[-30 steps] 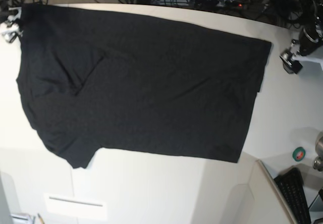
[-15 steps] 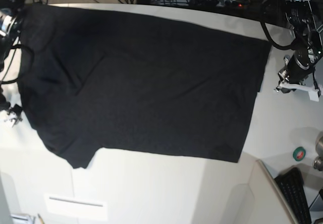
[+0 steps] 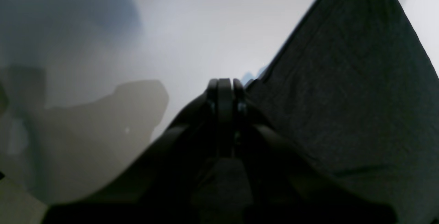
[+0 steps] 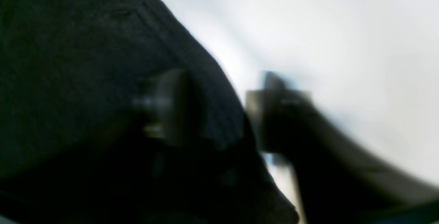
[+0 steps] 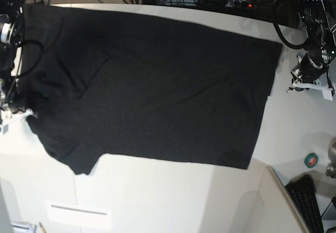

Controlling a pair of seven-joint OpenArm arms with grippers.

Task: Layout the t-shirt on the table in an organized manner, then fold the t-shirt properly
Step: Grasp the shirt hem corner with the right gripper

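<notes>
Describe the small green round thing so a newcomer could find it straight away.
Start from the white table under the black t-shirt. Go to the base view's lower right, just above the black keyboard. The green ring-shaped roll there is the table's only green thing.

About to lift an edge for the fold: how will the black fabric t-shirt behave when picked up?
The black fabric t-shirt will probably be floppy: it lies flat on the off-white table with soft creases. It likely drapes and sags from any pinch point. It looks thin, so probably light; the smooth tabletop may let it slide when dragged.
</notes>
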